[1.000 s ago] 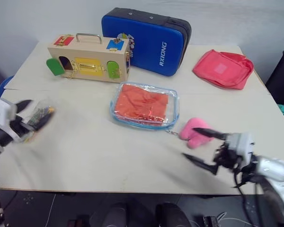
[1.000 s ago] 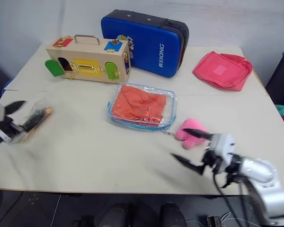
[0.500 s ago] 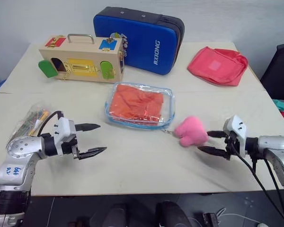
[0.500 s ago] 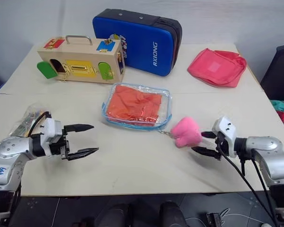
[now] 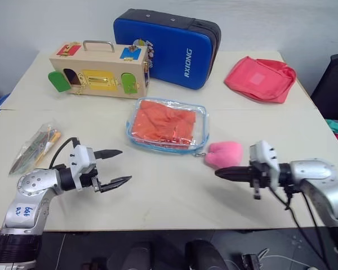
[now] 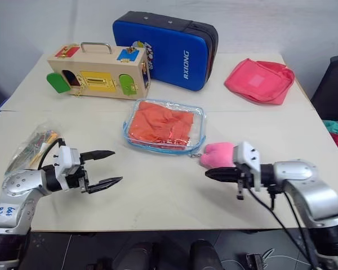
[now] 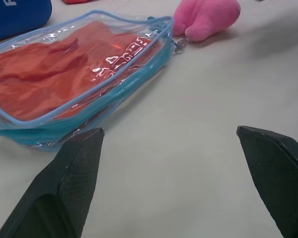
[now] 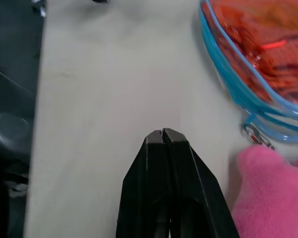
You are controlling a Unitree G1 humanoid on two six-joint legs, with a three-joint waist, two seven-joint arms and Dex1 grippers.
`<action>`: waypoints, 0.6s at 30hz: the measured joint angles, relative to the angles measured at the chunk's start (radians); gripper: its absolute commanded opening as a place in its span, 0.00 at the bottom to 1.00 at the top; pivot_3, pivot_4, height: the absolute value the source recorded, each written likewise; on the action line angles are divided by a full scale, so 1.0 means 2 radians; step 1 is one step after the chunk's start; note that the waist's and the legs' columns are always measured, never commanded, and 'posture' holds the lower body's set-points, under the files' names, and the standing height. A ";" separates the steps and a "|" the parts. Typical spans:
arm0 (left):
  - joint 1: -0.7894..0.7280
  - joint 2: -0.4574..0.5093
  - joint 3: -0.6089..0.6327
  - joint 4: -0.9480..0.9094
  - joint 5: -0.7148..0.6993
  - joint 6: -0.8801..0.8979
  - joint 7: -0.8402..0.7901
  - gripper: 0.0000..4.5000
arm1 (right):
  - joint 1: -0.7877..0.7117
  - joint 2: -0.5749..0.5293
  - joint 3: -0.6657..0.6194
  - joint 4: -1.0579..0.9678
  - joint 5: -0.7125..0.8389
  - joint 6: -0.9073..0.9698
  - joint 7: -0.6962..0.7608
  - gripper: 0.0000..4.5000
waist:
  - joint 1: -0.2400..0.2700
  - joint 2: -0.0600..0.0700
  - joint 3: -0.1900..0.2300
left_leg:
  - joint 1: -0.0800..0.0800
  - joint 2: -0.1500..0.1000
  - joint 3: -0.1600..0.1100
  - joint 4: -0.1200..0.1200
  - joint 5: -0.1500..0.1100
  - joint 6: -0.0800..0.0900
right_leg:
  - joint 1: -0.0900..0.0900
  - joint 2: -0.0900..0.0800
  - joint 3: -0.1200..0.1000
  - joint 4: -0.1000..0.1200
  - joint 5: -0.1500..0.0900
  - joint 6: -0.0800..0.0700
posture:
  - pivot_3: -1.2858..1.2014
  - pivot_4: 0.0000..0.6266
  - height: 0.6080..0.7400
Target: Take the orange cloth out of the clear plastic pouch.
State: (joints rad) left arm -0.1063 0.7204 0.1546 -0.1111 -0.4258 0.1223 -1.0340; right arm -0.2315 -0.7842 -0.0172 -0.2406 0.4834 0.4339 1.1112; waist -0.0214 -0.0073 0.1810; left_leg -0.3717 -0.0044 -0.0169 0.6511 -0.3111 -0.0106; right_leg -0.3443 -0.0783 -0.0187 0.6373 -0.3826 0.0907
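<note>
Lying flat mid-table [image 5: 158,185]: clear plastic pouch [image 5: 200,121], orange cloth [image 5: 166,122] inside it. Left gripper [image 5: 117,167] near table's front left, fingers spread wide, empty, pointing toward pouch, well apart from it. Right gripper [image 5: 218,174] front right, fingers pressed together on nothing, tip just beside pink plush toy [image 5: 223,153]. Plush joined by small clasp to pouch's near corner. Bag of coloured sticks [image 5: 35,147] at left edge.

Bare table [image 5: 158,191] lies open in front of the pouch [image 5: 169,125]. A pink plush [image 5: 223,154] sits just beside its near right corner; a wooden box [image 5: 98,70] and blue case [image 5: 169,45] stand behind.
</note>
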 measured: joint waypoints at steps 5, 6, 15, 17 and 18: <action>0.002 0.001 0.004 -0.018 -0.016 0.008 -0.007 1.00 | 0.000 -0.033 -0.072 -0.003 0.026 -0.009 0.006 0.43 | 0.006 0.000 0.000 | 0.000 0.000 0.000 0.000 0.000 0.000 | 0.000 0.000 0.000 0.000 0.000 0.000 | 0.52 0.24 1.00; 0.004 0.001 0.008 -0.022 -0.021 0.010 -0.011 1.00 | -0.001 -0.042 -0.081 0.002 0.020 -0.014 0.005 0.51 | 0.008 0.000 0.000 | 0.000 0.000 0.000 0.000 0.000 0.000 | 0.000 0.000 0.000 -0.001 0.000 0.000 | 0.52 0.24 1.00; 0.001 -0.002 0.001 -0.044 -0.038 0.034 -0.020 1.00 | -0.077 -0.058 -0.007 0.150 -0.072 -0.045 0.029 0.89 | 0.007 0.000 0.000 | 0.000 0.000 0.000 0.000 0.000 0.000 | 0.000 0.000 0.000 0.000 0.000 0.000 | 0.52 0.24 1.00; 0.000 -0.004 -0.006 -0.043 -0.038 0.035 -0.022 1.00 | -0.100 -0.052 0.019 0.183 -0.080 -0.037 0.046 0.85 | 0.007 0.000 0.000 | 0.000 0.000 0.000 0.000 0.000 0.000 | 0.000 0.000 0.000 0.000 0.000 0.000 | 0.52 0.24 1.00; 0.000 -0.005 -0.008 -0.043 -0.038 0.035 -0.023 1.00 | -0.107 -0.050 0.026 0.194 -0.080 -0.030 0.053 0.80 | 0.007 0.000 0.000 | 0.000 0.000 0.000 0.000 0.000 0.000 | 0.000 0.000 0.000 0.000 0.000 0.000 | 0.52 0.24 1.00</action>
State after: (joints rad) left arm -0.1062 0.7101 0.1389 -0.1967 -0.5019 0.1917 -1.0792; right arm -0.4464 -0.8833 0.0354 0.1484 0.3229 0.3731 1.2175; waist -0.0071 -0.0071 0.1810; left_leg -0.3713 -0.0041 -0.0165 0.6510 -0.3110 -0.0105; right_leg -0.3440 -0.0779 -0.0185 0.6368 -0.3826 0.0907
